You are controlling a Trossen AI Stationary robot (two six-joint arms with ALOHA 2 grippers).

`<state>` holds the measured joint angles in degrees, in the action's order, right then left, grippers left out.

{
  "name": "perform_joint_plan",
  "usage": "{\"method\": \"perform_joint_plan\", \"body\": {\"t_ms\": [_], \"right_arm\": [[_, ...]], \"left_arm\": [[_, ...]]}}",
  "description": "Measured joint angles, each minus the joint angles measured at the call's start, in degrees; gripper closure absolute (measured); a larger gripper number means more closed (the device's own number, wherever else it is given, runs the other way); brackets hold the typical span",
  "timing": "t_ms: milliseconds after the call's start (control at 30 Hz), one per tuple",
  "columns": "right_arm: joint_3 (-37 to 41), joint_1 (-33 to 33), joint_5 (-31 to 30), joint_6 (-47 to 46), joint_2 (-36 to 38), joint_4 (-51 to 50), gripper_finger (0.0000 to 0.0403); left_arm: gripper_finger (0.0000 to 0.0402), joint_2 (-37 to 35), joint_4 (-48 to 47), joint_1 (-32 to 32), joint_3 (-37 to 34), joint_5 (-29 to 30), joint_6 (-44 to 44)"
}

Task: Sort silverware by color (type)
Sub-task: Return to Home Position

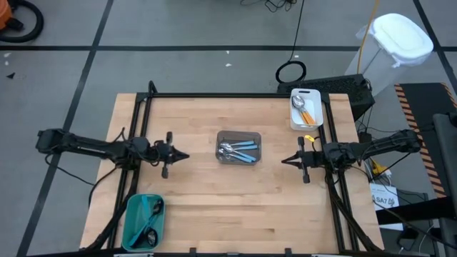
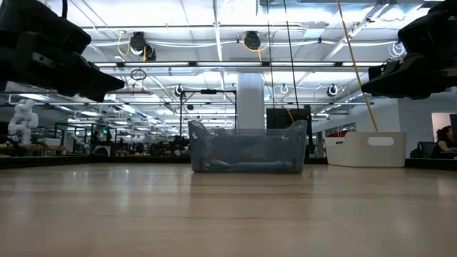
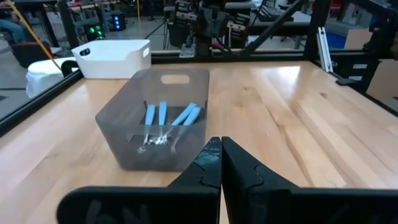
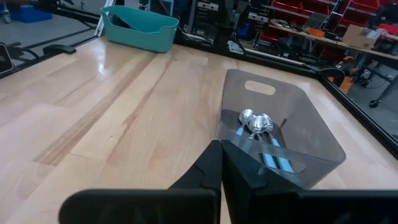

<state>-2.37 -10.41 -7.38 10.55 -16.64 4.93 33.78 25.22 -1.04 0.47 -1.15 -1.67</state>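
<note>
Mid-table, grey bin [image 1: 258,137] of spoons [image 1: 235,150], left end effector [image 1: 187,155], right end effector [image 1: 283,161], both clenched, flanking well apart

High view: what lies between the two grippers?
Grey bin of blue-handled spoons, midway between left gripper and right gripper; the high view shows it.

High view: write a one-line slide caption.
Left gripper and right gripper, shut, flank the grey bin of blue-handled spoons; white bin and teal bin hold others.
</note>
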Motion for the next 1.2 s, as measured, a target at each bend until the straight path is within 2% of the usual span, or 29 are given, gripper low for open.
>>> {"method": "perform_joint_plan", "body": {"t_ms": [567, 867, 933, 1200], "right_arm": [[0.02, 0.00, -0.02, -1.03, 0.00, 0.00, 0.0403], [0.02, 0.00, -1.90, -1.58, 0.42, -0.02, 0.0403], [0.02, 0.00, -3.37, -1.91, 1.45, -0.39, 0.0403], [0.02, -0.02, -2.78, -1.56, 8.08, -3.18, 0.0403]], "left_arm": [[0.0401, -21.81, -24.62, 0.00, 0.10, 1.01, 0.62], [0.0401, -22.51, -25.00, 0.33, 0.25, 1.95, -0.87], [0.0401, -22.51, -25.08, 0.53, 0.26, 1.97, -0.24], [0.0401, -21.15, -25.19, 0.55, 0.26, 2.02, 0.04]]}}
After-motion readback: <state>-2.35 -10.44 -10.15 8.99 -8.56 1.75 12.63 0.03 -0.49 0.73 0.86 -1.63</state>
